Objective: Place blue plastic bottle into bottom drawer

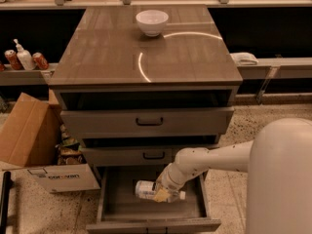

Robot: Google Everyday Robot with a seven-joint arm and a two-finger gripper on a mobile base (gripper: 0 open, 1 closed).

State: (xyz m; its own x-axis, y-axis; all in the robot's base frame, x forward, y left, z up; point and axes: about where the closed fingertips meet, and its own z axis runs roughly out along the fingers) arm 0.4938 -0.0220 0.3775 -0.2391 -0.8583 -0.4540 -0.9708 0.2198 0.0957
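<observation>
Gripper (162,194) sits low in the centre of the frame, down inside the open bottom drawer (118,204), right over the bottle (146,188); it still clasps the bottle. The bottle is being lowered on its side into the drawer, cap toward the right. The white arm (209,161) reaches in from the lower right. A white bowl (151,22) stands on the cabinet (146,57) at top centre. A cardboard box (29,130) sits at the left.
</observation>
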